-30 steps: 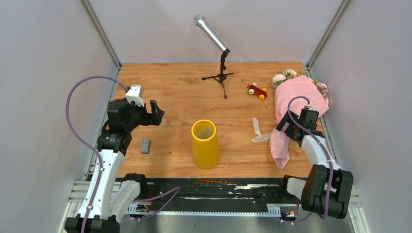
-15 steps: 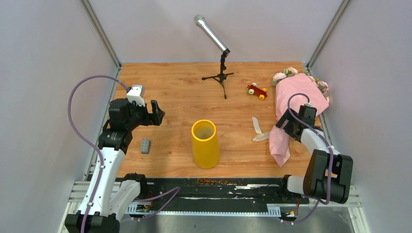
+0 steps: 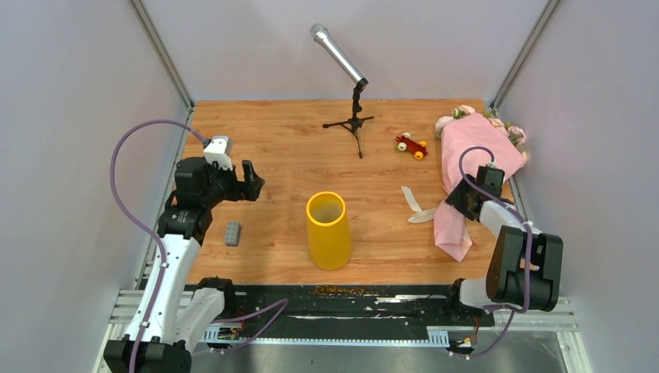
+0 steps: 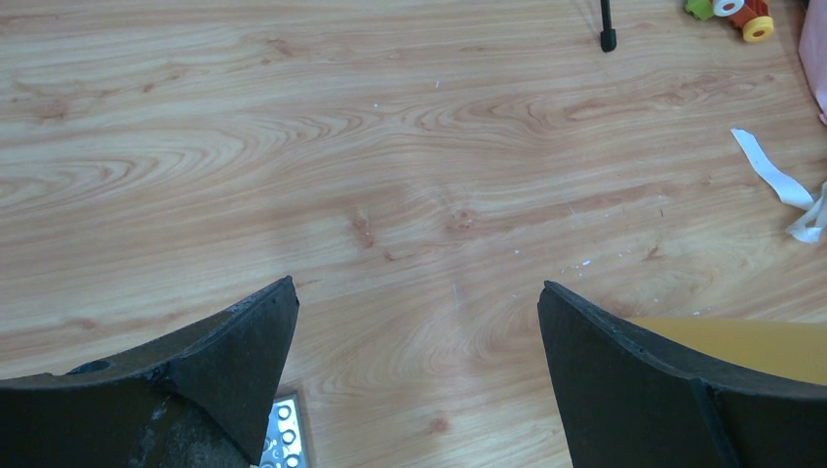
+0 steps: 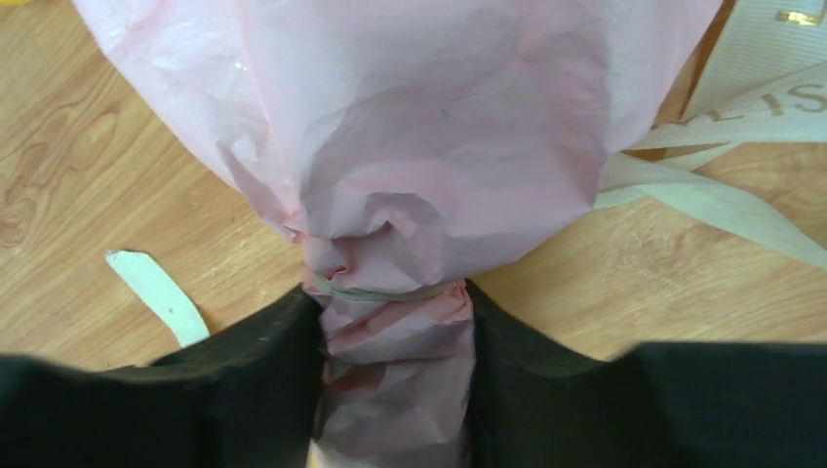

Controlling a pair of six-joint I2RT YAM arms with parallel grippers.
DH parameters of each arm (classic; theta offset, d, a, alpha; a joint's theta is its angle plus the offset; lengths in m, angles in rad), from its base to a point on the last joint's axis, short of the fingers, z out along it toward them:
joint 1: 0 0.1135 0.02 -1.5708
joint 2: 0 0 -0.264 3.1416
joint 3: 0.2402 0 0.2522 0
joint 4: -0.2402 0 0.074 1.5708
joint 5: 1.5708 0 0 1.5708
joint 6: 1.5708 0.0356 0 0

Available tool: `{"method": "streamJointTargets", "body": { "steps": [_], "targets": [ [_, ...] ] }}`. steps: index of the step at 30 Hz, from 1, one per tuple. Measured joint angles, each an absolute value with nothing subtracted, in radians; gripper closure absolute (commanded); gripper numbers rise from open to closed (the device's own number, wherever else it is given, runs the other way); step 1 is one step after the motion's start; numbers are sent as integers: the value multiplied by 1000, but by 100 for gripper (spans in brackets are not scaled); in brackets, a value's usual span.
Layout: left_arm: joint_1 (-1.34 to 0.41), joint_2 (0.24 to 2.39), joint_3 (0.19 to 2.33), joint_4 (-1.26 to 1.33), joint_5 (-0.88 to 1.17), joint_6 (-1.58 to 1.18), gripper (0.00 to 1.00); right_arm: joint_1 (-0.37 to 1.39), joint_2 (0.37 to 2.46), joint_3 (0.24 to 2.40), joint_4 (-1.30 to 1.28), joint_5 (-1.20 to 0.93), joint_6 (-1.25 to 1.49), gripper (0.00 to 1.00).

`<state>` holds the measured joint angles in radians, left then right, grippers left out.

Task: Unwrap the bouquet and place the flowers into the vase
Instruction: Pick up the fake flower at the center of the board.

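The bouquet (image 3: 475,151) lies at the table's right edge, wrapped in pale pink paper, with the flowers (image 3: 464,115) peeking out at its far end. My right gripper (image 3: 459,204) is at its narrow tied neck. In the right wrist view the gripper (image 5: 395,327) has both black fingers pressed against the crumpled paper (image 5: 439,127), just below a thin band. The yellow vase (image 3: 327,229) stands upright in the middle near the front. My left gripper (image 3: 250,180) hovers open left of the vase, holding nothing (image 4: 417,292). The vase's rim (image 4: 751,341) shows beside its right finger.
Loose beige ribbon (image 3: 416,210) lies on the wood left of the bouquet; it also shows as ribbon (image 5: 722,205). A microphone on a small tripod (image 3: 353,116) stands at the back. A red toy car (image 3: 411,145) sits near it. A small grey block (image 3: 232,233) lies at the left.
The right gripper's fingers have come together onto the bouquet's neck. The bouquet has shifted slightly toward the far right. The left arm has stayed put.
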<state>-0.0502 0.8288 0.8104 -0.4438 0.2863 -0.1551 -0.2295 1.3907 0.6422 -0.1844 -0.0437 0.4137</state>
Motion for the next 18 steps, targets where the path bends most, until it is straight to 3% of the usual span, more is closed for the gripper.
{"method": "streamJointTargets", "body": {
  "steps": [5,8,18],
  "targets": [
    [-52,832,810,-444,286,-155,0,-229,1322,633,-189,-58,416,80],
    [-58,836,810,-444,283,-154,0,-229,1238,627,-202,-72,413,98],
    [-168,836,810,-446,241,-153,0,-230,925,581,-287,-201,415,100]
  ]
}}
